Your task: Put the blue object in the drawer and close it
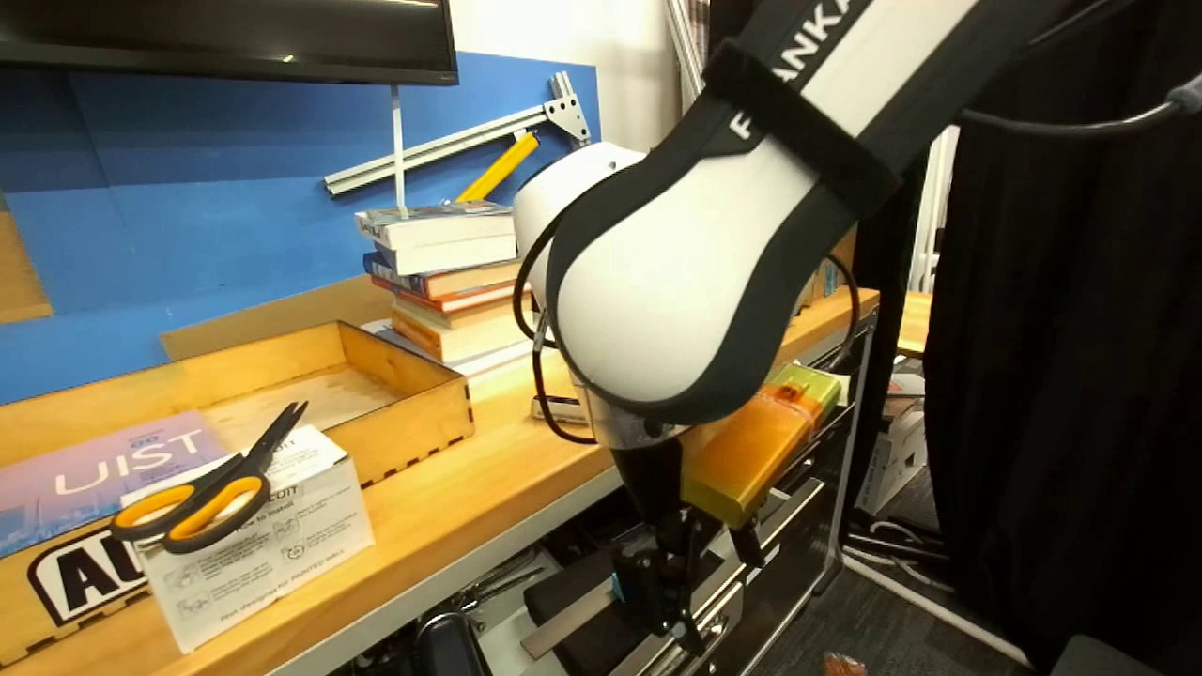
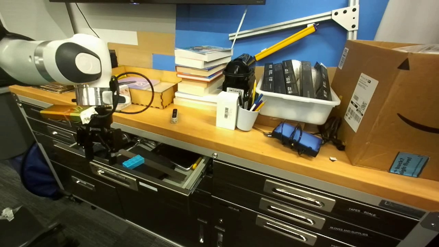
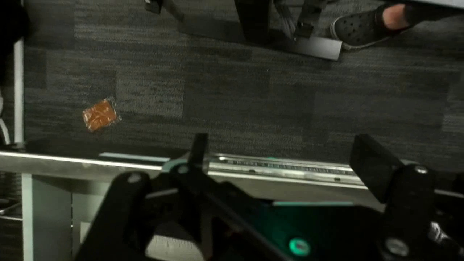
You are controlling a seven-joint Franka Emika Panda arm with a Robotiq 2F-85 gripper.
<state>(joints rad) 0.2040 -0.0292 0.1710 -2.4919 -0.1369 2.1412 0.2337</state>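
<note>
The blue object is a small bright blue block. It lies inside the open drawer, near its front wall. A small blue patch beside my gripper in an exterior view is probably the same block, mostly hidden. The block is not seen in the wrist view. The drawer is dark with a metal handle; its rim shows in the wrist view. My gripper is open with nothing between its fingers, at the drawer's front part, left of the block and apart from it. In the wrist view the fingers are wide apart.
The wooden worktop overhangs the drawer. A scissors-topped white box stands near its edge. An orange and green box shows beside my wrist. Tools and metal strips lie in the drawer. Closed drawers are to the right.
</note>
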